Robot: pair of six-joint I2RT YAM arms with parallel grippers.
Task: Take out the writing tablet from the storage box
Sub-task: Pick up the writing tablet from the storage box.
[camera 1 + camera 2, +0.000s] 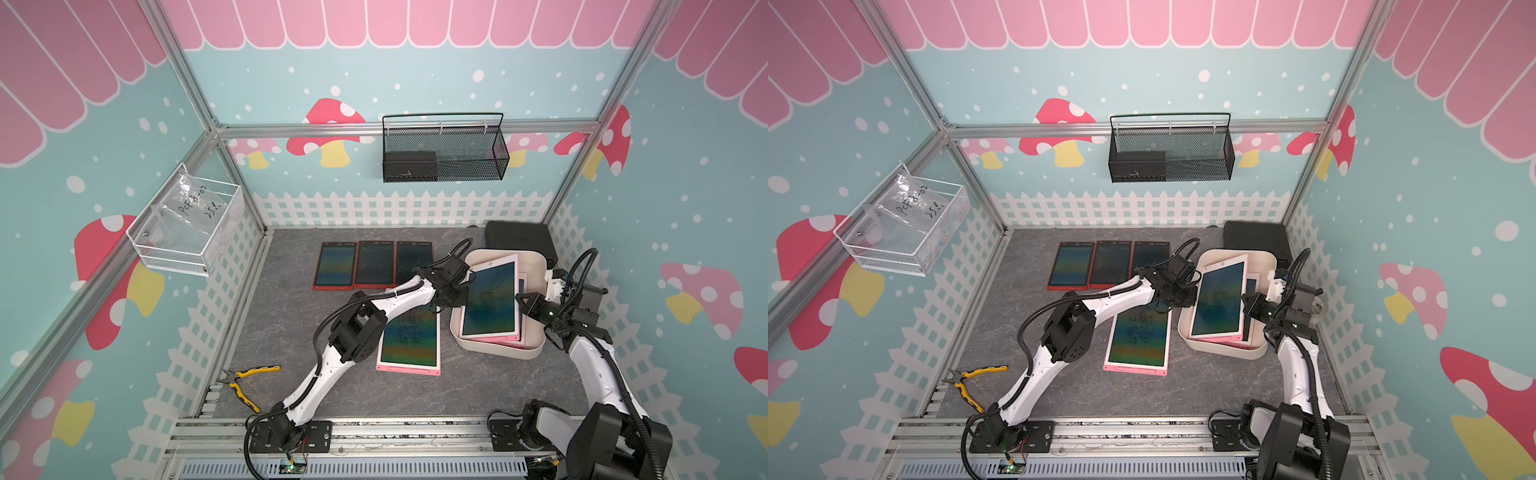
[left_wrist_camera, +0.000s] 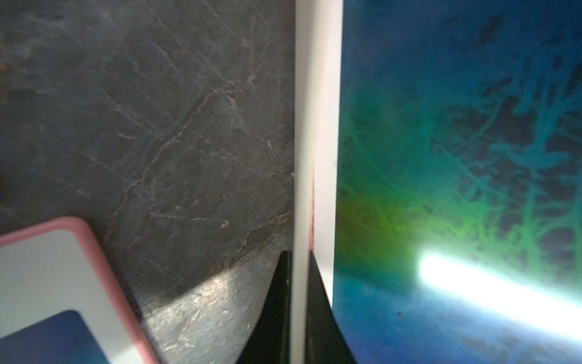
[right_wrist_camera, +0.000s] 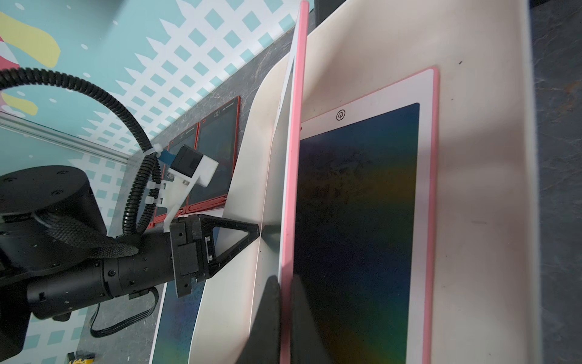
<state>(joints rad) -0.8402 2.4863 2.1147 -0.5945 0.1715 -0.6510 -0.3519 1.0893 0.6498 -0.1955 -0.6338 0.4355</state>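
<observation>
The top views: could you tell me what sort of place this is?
Probably a staged robot test cell, not a room: an aluminium frame carries mushroom wallpaper, the left arm and the right arm are bolted to a rail at the front, and a black mesh basket hangs from the frame.

White arms (image 1: pixel 399 296) with black joints (image 1: pixel 357 332), black hands (image 1: pixel 462 296), ribbed cables (image 3: pixel 66 78).

Both top views: high, facing down, far, sharing whole grey marbled tabletop (image 1: pixel 478 386). Wrist views: close, right edge-on to pink-rimmed writing tablet (image 2: pixel 327 126), left edge-on to storage box's cream rim.
</observation>
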